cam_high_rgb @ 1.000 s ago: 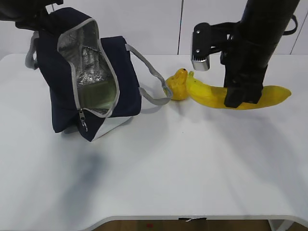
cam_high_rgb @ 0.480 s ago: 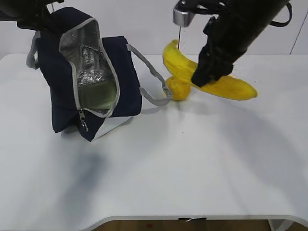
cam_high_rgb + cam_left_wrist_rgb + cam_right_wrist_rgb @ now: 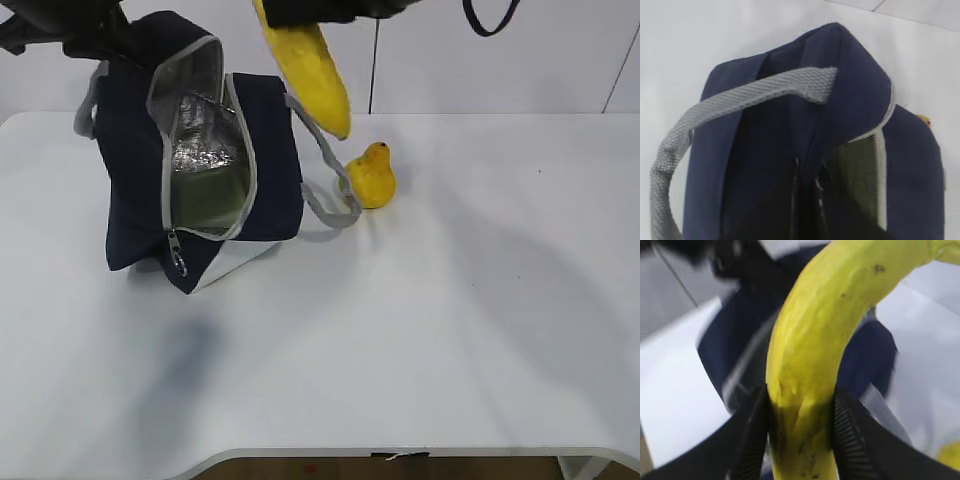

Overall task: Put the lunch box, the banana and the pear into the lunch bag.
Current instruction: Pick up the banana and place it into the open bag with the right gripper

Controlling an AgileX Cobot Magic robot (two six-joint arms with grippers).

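Banana (image 3: 305,62): hanging in the air above the lunch bag (image 3: 195,190), pinched by the right gripper (image 3: 799,440). Lunch bag: sitting open at the table's (image 3: 450,330) rear left, lunch box (image 3: 208,200) inside. Pear (image 3: 372,176): resting beside its strap. Left gripper: shut on the lunch bag's top edge.

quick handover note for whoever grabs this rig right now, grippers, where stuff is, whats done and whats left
Right gripper: shut on the banana, held in the air beside the bag's open mouth.
Left gripper: at the top of the lunch bag, apparently holding it tilted open; its jaws are shut.
Lunch box: pale green lid visible inside the bag, so done.
Pear: on the table by the bag's strap.
Left: drop the banana in, then the pear.
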